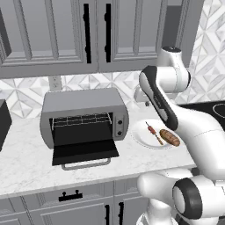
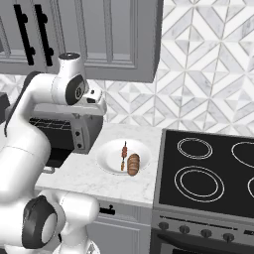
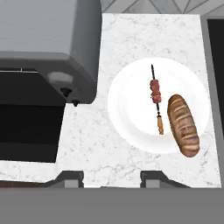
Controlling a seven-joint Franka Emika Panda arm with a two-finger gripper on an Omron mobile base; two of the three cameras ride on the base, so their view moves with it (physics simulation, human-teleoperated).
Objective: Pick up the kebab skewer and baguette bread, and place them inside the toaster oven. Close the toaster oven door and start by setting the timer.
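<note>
A white plate point(image 3: 129, 113) holds the kebab skewer point(image 3: 156, 98) and, to its right, the baguette bread point(image 3: 183, 124). The plate point(image 1: 139, 135) lies on the counter just right of the toaster oven point(image 1: 83, 103), with the skewer point(image 1: 154, 133) and the bread point(image 1: 169, 137) on it. The toaster oven door point(image 1: 85, 154) hangs open and flat, showing the wire rack and dark inside. My gripper point(image 3: 111, 177) hovers high above the counter between oven and plate. It is open, with nothing between its fingers. From the right side, the skewer point(image 2: 123, 155) and bread point(image 2: 133, 164) lie side by side.
A black cooktop point(image 2: 208, 173) borders the plate's right side. A black box appliance point(image 1: 3, 123) stands at the far left of the counter. Upper cabinets point(image 1: 66, 30) hang over the oven. The oven's knobs point(image 1: 119, 125) sit on its right panel.
</note>
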